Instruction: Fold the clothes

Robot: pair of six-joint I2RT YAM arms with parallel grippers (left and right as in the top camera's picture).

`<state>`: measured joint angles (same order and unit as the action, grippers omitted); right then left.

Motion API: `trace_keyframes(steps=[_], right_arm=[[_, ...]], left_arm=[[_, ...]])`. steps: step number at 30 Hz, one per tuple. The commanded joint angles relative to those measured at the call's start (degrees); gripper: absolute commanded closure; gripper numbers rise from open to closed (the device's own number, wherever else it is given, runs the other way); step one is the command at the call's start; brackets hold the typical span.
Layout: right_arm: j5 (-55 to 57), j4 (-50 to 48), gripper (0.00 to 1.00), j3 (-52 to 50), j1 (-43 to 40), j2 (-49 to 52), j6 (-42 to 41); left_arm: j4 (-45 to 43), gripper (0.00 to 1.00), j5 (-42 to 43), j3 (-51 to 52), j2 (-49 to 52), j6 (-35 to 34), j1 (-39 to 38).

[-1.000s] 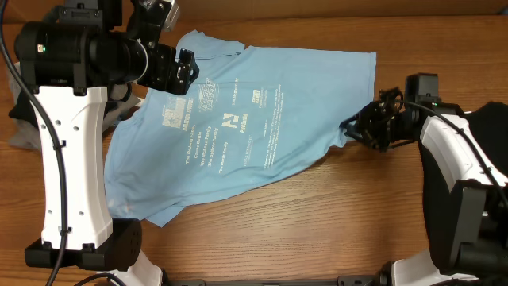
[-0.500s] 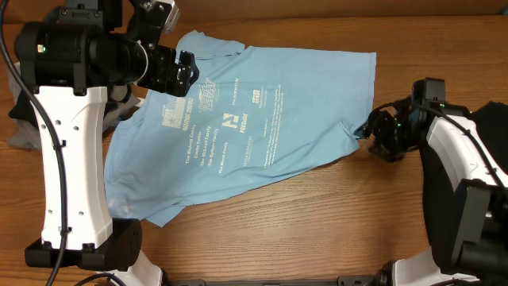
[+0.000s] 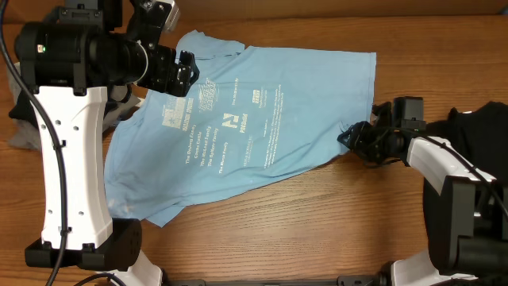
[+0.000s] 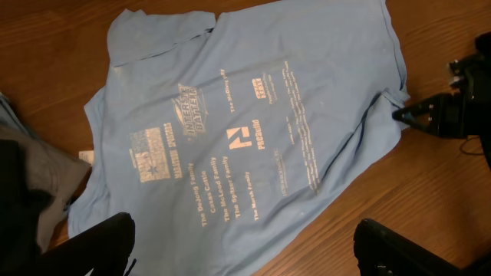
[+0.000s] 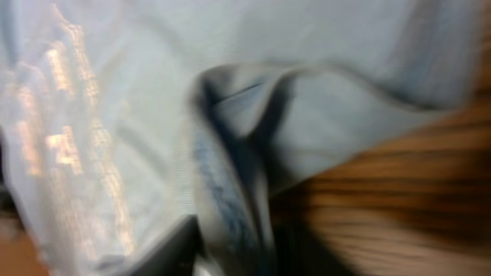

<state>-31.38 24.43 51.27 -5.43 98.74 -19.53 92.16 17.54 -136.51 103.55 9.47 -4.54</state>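
Blue T-shirt on wooden table

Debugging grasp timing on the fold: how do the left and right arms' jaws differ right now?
Left arm: jaws wide apart, empty. Right arm: jaws much narrower, at puckered cloth; grip unclear, wrist view blurred.
Left is raised near the top-left corner of the T-shirt; right is low at its right hem.
Shared: both face the same shirt, opposite sides.
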Motion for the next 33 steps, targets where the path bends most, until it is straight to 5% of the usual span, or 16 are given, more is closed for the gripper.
trace_keyframes(steps=[1, 3, 9, 16, 17, 19, 23, 29, 33], right_arm=[[-10.4, 1.2, 0.87, 0.1, 0.2, -0.9, 0.9], [-11.6, 5.7, 0.96, 1.0, 0.2, -1.6, 0.6], [-11.8, 22.5, 0.96, 6.7, 0.2, -4.2, -3.3], [-11.5, 10.9, 0.94, 8.0, 0.6, -4.2, -11.0], [-10.5, 7.9, 0.88, 8.0, 0.6, -4.2, -12.0], [-9.2, 3.4, 0.57, 8.0, 0.7, -4.2, -12.3], [-7.4, -1.5, 0.41, 8.0, 0.9, -4.2, -12.2], [4.9, 3.6, 0.59, 8.0, 0.6, -4.2, -10.0], [5.9, 6.4, 0.55, 7.9, 1.0, -4.1, -5.4]], left_arm=[[0.1, 0.07, -0.1, -0.5, -0.1, 1.3, -0.4], [0.3, 0.07, -0.1, -0.5, -0.1, 1.3, -0.4], [0.2, 0.06, -0.2, -0.5, -0.1, 2.2, -0.4], [-1.0, 0.06, -0.1, -0.5, -0.1, 2.2, -0.4], [-0.9, 0.06, -0.1, -0.5, -0.1, 2.2, -0.4], [-0.7, 0.06, -0.1, -0.5, -0.1, 2.1, -0.4], [-0.2, 0.06, -0.2, -0.5, -0.1, 2.2, -0.4], [-0.2, 0.06, -0.1, -0.5, -0.1, 2.2, -0.4], [-0.3, 0.05, -0.1, -0.5, -0.1, 2.2, -0.4]])
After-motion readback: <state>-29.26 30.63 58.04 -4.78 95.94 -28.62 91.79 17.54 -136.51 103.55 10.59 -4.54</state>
